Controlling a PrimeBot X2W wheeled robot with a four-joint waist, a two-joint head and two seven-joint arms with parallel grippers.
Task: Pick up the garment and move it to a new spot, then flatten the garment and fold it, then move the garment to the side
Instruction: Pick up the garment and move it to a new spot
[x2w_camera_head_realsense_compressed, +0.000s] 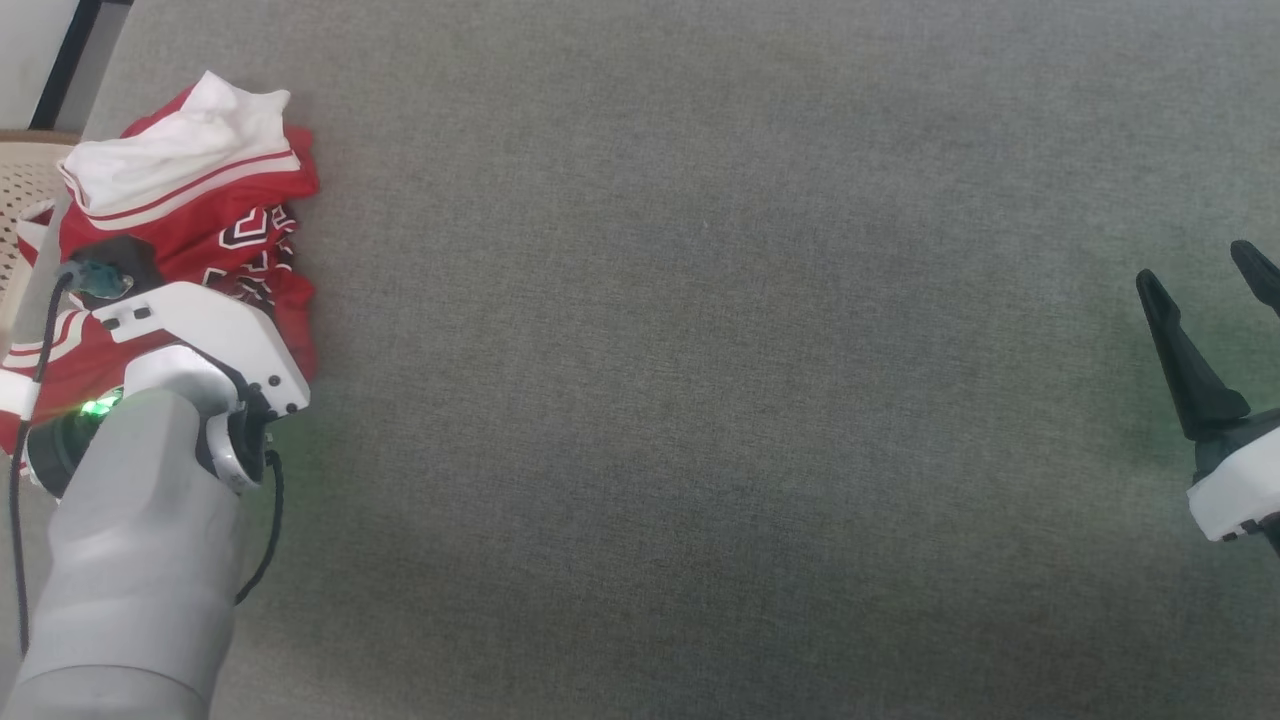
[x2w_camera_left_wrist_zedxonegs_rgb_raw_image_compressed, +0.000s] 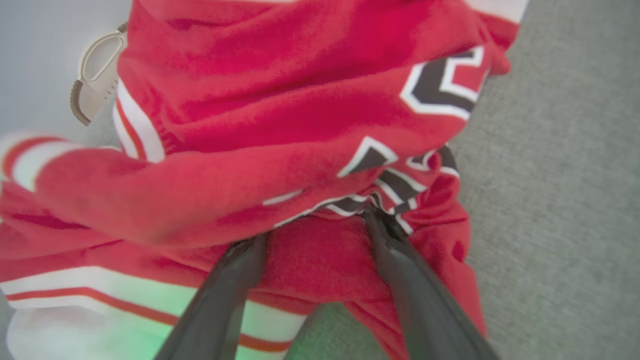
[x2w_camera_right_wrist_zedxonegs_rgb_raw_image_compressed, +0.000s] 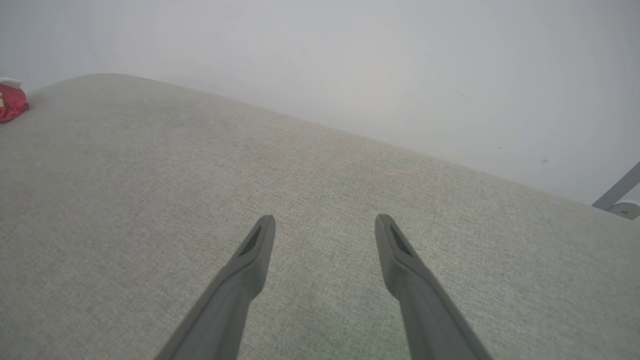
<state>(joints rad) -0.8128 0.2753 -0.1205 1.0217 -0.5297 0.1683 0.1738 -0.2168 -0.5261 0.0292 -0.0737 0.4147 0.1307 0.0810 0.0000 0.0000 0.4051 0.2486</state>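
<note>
The garment (x2w_camera_head_realsense_compressed: 190, 220), a red jersey with dark white-outlined lettering, lies crumpled at the far left of the grey surface with a white sleeve (x2w_camera_head_realsense_compressed: 180, 150) bunched on top. My left arm's wrist (x2w_camera_head_realsense_compressed: 210, 340) hangs over its near part and hides the fingers. In the left wrist view my left gripper (x2w_camera_left_wrist_zedxonegs_rgb_raw_image_compressed: 315, 227) is open, its fingertips pushed under a red fold of the garment (x2w_camera_left_wrist_zedxonegs_rgb_raw_image_compressed: 280, 115), with cloth between the fingers. My right gripper (x2w_camera_head_realsense_compressed: 1195, 265) is open at the far right, empty above bare fabric (x2w_camera_right_wrist_zedxonegs_rgb_raw_image_compressed: 325, 220). The garment (x2w_camera_right_wrist_zedxonegs_rgb_raw_image_compressed: 11, 102) is a small red patch far off.
A grey fabric surface (x2w_camera_head_realsense_compressed: 700, 350) spreads wide between the arms. A beige perforated plastic piece (x2w_camera_head_realsense_compressed: 25, 180) stands past the surface's left edge, beside the garment (x2w_camera_left_wrist_zedxonegs_rgb_raw_image_compressed: 97, 75). A white wall and a metal leg (x2w_camera_right_wrist_zedxonegs_rgb_raw_image_compressed: 617, 195) lie beyond the far edge.
</note>
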